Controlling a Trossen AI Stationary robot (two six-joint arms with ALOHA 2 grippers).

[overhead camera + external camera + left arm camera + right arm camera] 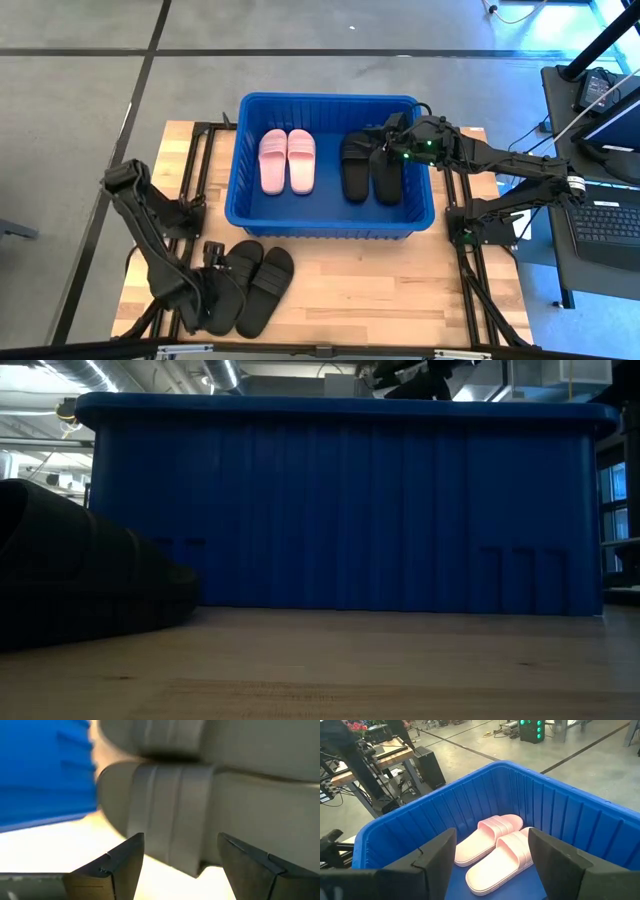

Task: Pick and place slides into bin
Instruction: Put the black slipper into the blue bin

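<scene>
A wooden table [400, 280] carries the blue bin [325, 228], which holds a pink pair of slides [288, 160] beside a black pair of slides [371, 168]. A second black pair [250, 285] lies on the tabletop in front of the bin, outside it. The right gripper [383, 138] hangs over the bin's right end above the black pair, fingers apart and empty. The left gripper [177, 865] sits low at the tabletop pair, fingers spread, gripping nothing.

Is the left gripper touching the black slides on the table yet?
Cannot tell. In the left wrist view the left gripper is open with a black slide just ahead; no view plainly shows contact or gap.
</scene>
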